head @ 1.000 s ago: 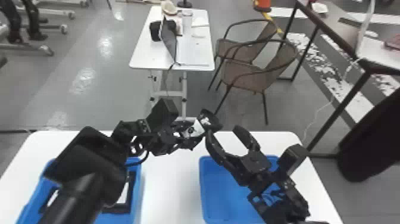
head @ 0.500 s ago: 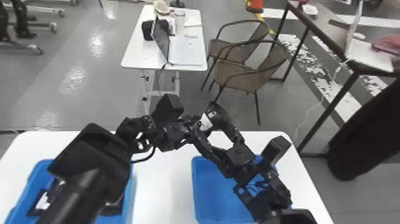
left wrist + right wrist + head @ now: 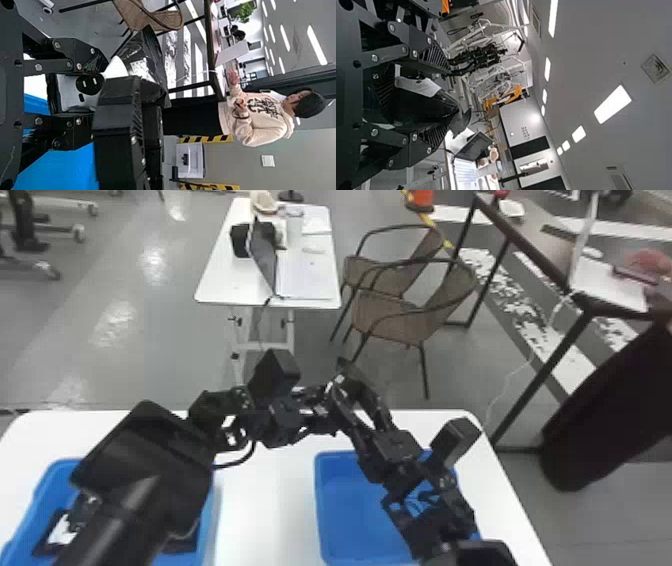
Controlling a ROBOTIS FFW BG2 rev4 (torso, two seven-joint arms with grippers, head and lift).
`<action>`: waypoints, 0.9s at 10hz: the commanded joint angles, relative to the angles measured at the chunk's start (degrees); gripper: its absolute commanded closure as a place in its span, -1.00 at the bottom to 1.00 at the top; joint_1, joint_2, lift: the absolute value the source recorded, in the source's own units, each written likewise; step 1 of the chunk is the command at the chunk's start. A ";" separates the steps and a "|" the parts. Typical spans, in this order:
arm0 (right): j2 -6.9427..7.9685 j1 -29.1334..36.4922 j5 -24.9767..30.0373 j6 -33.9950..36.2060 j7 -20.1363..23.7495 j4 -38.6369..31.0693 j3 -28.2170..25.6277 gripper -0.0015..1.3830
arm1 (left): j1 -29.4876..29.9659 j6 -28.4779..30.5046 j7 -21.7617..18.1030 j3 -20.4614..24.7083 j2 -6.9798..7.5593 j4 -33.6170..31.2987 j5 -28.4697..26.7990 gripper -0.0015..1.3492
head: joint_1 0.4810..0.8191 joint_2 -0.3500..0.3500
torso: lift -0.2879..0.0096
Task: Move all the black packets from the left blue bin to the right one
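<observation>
Packet (image 3: 152,59): white and black, glossy plastic, between the grippers above the white counter (image 3: 270,515).
Left gripper (image 3: 101,94): fingers grasping packet.
Right gripper (image 3: 449,101): at packet; closing, not yet clenched.
Handover: hold steady, release left only once right grips.

Grey floor (image 3: 165,340), two brown wicker chairs (image 3: 400,310)

1. I see white side table (image 3: 215,290), dark laptop (image 3: 262,255) open on it.
2. Two brown chairs (image 3: 390,317), near it.
3. Brown-topped table (image 3: 537,240), pale laptop (image 3: 607,285) on top.
4. Orange cone (image 3: 422,200), beyond chairs.
5. Left wrist view: I get green plant (image 3: 244,12).
</observation>
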 commanded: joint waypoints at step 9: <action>0.08 3.80 2.43 -5.65 -7.53 -0.35 -1.33 0.85 | 2.58 2.20 1.06 3.55 -0.59 0.00 0.49 -0.39 | 0.27 -0.57 | 0.94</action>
